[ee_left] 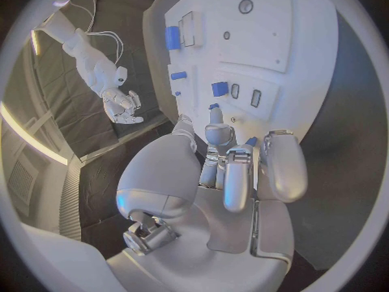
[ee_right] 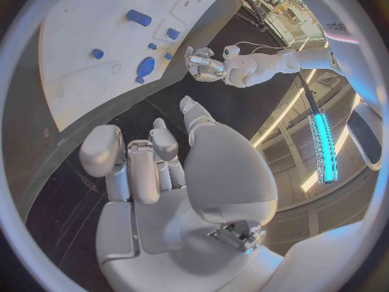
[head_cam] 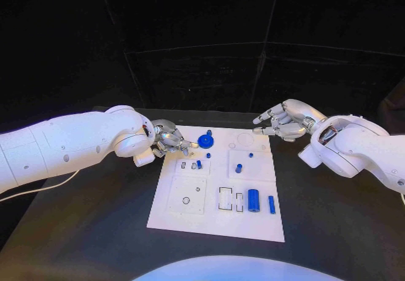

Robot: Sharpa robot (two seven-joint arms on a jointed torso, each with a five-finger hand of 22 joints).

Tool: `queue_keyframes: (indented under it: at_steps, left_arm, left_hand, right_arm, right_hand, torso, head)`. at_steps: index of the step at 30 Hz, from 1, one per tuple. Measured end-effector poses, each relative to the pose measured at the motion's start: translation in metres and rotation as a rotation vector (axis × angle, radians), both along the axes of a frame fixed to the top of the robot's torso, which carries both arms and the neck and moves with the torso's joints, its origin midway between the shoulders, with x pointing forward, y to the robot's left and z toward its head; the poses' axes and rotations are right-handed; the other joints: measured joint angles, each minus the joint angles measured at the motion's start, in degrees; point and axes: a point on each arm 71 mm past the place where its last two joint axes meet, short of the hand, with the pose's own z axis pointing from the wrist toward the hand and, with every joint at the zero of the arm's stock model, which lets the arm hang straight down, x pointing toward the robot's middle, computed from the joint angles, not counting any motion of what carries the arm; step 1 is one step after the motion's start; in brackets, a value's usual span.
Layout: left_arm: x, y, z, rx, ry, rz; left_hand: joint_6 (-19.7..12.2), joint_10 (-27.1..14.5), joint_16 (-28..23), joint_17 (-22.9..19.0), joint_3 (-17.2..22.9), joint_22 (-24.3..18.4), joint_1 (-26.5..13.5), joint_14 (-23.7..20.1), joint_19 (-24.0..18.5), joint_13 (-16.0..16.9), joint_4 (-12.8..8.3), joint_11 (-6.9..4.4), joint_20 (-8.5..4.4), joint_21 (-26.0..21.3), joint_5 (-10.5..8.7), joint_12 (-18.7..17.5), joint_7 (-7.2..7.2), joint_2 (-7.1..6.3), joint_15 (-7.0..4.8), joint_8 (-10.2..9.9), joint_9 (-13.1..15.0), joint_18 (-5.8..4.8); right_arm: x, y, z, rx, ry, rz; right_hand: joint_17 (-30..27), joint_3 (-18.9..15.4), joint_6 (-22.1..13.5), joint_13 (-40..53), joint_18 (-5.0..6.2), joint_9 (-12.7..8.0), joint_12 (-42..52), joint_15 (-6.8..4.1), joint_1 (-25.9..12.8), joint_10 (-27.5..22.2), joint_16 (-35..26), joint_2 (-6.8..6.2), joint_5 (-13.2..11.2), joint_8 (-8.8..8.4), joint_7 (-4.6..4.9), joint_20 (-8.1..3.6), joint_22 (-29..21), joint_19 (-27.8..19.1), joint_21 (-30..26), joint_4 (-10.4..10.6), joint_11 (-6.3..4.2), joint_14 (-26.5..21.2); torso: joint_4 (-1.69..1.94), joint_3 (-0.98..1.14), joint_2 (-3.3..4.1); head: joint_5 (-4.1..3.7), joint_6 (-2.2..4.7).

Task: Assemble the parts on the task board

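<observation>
two hands up near board's far end, neither holding anything i can see. board (head_cam: pixel 187 219) white, flat mid-table, long side running away from robot. left hand (head_cam: pixel 171 140) over board's far left edge, fingers curled loosely by small blue peg (head_cam: pixel 199 164); risk: nudging peg or knob aside. right hand (head_cam: pixel 282 122) off far right corner, fingers partly curled. blue knob (head_cam: pixel 206 141) near far edge, blue cylinder (head_cam: pixel 253 201) and bar (head_cam: pixel 271 204) lying near right.
</observation>
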Motion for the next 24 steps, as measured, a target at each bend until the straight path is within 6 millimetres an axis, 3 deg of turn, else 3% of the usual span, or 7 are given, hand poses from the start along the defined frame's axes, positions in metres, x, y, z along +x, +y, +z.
queue_keyframes:
  at_steps: [6, 10, 24]
  left_arm:
    - [0.004, -0.012, -0.003, 0.105, -0.004, -0.051]
    - [0.007, -0.023, -0.002, 0.146, -0.008, -0.080]
    - [0.014, -0.042, -0.005, 0.225, -0.018, -0.134]
  left_hand:
    - [-1.34, 0.02, 0.00, 0.00, -1.51, 2.16, 0.08, 0.00, 0.00, 1.82, 0.56, -0.02, 0.01, 1.57, 0.00, 1.87, -0.33, 0.46, 0.00, 3.35, 3.29, 0.00]
    - [-1.95, 0.33, 0.00, -0.01, -2.18, 2.96, -0.10, 0.00, 0.00, 2.51, 0.80, -0.33, 0.01, 1.93, 0.00, 2.27, -0.47, 0.64, 0.00, 4.33, 4.44, 0.00]
    - [-2.94, 0.33, 0.00, -0.01, -2.91, 2.95, -0.32, 0.00, 0.00, 2.23, 1.17, -0.33, 0.02, 1.93, 0.00, 2.55, -0.47, 0.86, 0.00, 5.30, 5.74, 0.01]
  right_arm:
    - [0.003, 0.001, -0.002, -0.026, -0.002, 0.000]
    - [0.004, 0.003, -0.002, -0.042, -0.004, 0.006]
    - [0.005, 0.000, -0.004, -0.081, -0.007, 0.009]
  right_hand:
    - [-0.08, 0.00, 0.38, -0.01, 0.00, 0.00, 0.00, 0.00, -0.24, 0.00, 0.00, 0.24, 0.28, 0.01, -0.03, -0.07, -0.10, -0.07, 0.00, 0.00, 0.00, 0.00]
    - [-0.08, 0.00, 0.38, 0.04, 0.00, 0.00, 0.00, 0.00, -0.24, 0.20, 0.00, 0.24, 0.28, 0.01, -0.02, -0.07, -0.10, -0.07, 0.00, 0.00, -0.20, 0.00]
    - [-0.27, -0.09, 0.58, 0.03, 0.00, 0.05, 0.00, 0.00, -0.24, 0.20, -0.14, 0.24, 0.49, 0.10, -0.23, -0.07, -0.22, -0.07, 0.00, -0.09, -0.20, 0.00]
  torso:
    - [-0.01, 0.08, -0.09]
    - [-0.05, 0.08, -0.06]
    - [-0.01, 0.08, 0.04]
  head:
    - [0.16, -0.09]
    - [0.30, -0.25]
    - [0.19, -0.62]
